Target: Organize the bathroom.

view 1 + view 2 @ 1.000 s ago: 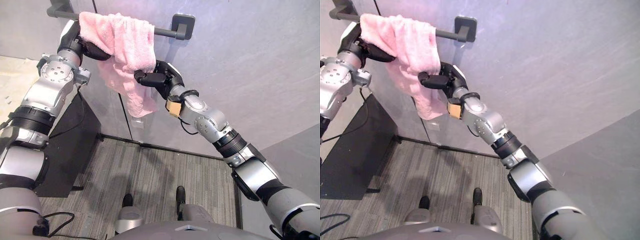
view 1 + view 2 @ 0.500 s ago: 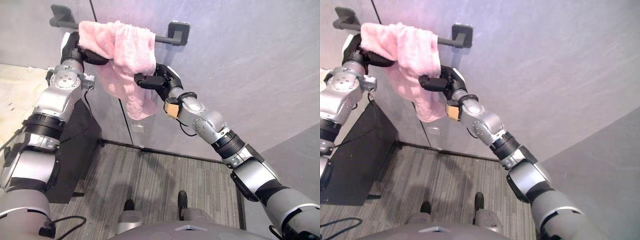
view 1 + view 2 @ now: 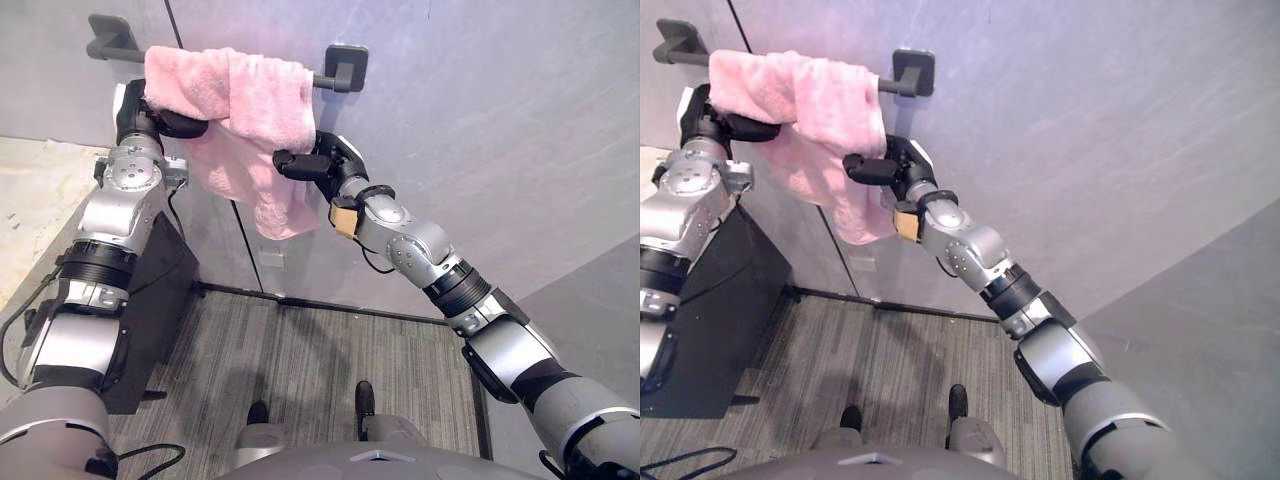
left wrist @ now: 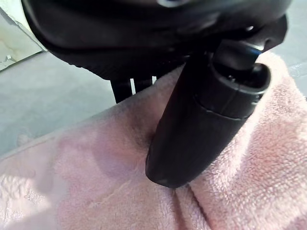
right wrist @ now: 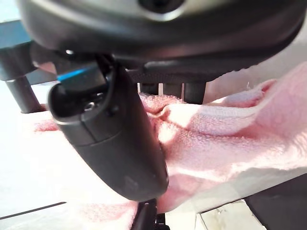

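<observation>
- On the wall, over the bar (image 3: pixel 322 79): pink towel (image 3: pixel 240 110) draped across the middle, one long tail hanging lower than the rest.
- Left hand (image 3: pixel 163 122) clenched on the towel just under the bar, thumb (image 4: pixel 201 129) pressed into the pile.
- Right hand (image 3: pixel 318 163) pinching the towel's right edge, thumb (image 5: pixel 115 139) against the cloth with fingers behind.
- Risk of a slide-off: uneven drape, so a downward tug from either hand likely to drag the whole towel off the bar and onto the floor (image 3: pixel 300 350).
- Risk of more bunching: both hands close together on thick folds, so a sideways pull from one alone likely to gather the cloth rather than spread it.
- Risk of a snag: loops of terry caught on a thumb at release, likely to pull the edge away from the wall.
- Risk to the bar: hard pull against the right bracket (image 3: pixel 345 68) likely to strain the mount.
- Black cabinet (image 3: pixel 160 290) below the left arm: possible elbow contact on lowering.
</observation>
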